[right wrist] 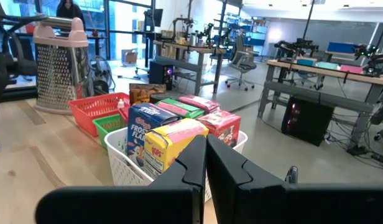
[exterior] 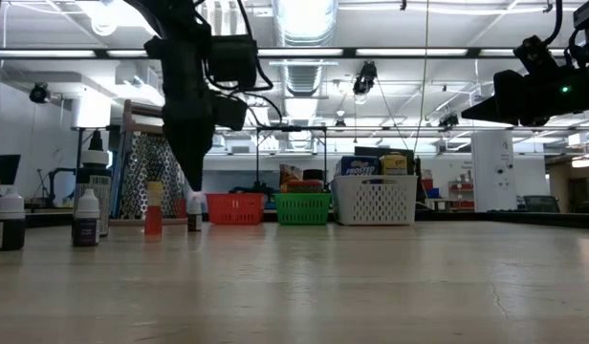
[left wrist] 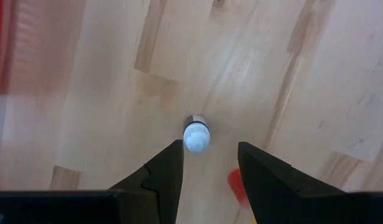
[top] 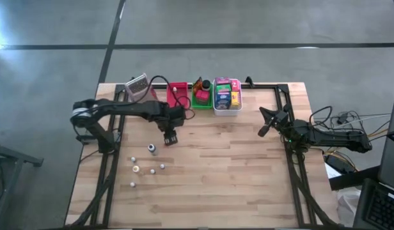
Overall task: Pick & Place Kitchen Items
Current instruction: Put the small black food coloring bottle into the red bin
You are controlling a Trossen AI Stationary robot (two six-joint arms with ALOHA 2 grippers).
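Several tiny pale bottles stand upright on the wooden table at the near left, among them one (top: 152,149) closest to my left gripper (top: 170,137). In the left wrist view that gripper (left wrist: 210,149) points down, open, above a white-capped bottle (left wrist: 196,134) that stands just beyond its fingertips, untouched. A blurred red thing (left wrist: 236,183) shows between the fingers, lower down. In the low view the bottles (exterior: 86,220) stand in a row at the left, with my left gripper (exterior: 192,182) above them. Coloured packets (right wrist: 173,140) fill the white tray (top: 226,105). My right gripper (top: 264,130) waits shut at the table's right.
A red tray (top: 178,94), a green tray (top: 201,99) and the white tray stand side by side at the table's far edge. A metal grater (top: 138,84) stands to the left of them. Bare wood lies between the two arms and toward the near edge.
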